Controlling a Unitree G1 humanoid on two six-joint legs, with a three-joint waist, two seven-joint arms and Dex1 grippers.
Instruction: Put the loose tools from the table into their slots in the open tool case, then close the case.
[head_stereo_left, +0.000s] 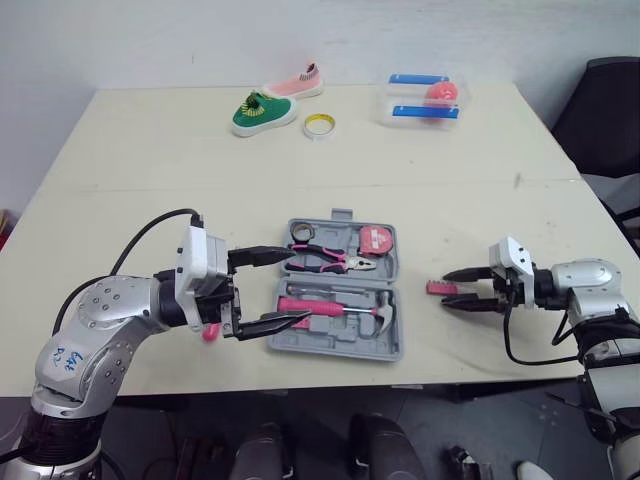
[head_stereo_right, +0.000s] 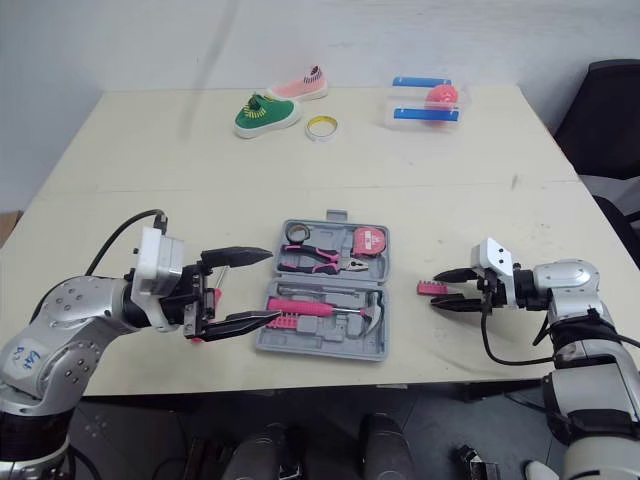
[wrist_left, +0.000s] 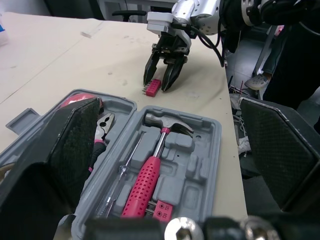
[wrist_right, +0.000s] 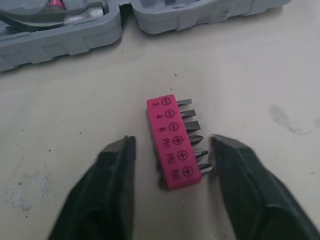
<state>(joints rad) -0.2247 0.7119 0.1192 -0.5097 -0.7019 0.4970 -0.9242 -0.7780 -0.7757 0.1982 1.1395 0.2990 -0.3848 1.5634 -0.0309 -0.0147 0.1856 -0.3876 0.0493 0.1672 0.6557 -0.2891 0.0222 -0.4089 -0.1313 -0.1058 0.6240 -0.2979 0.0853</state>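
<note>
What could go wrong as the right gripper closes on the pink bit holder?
1. The right gripper is open, its fingers flanking the flat pink plastic bit holder, one facing the steel bit tips; closing there could tip it or let it skid on the beige table.
2. The left gripper hangs open over the left edge of the open grey plastic tool case; it may crowd the drop-in or nudge the case.

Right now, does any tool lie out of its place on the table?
Yes. The pink bit holder lies loose on the table, right of the open tool case, not in a slot. The right gripper is open around its end. The hammer and pliers sit in the case.
</note>
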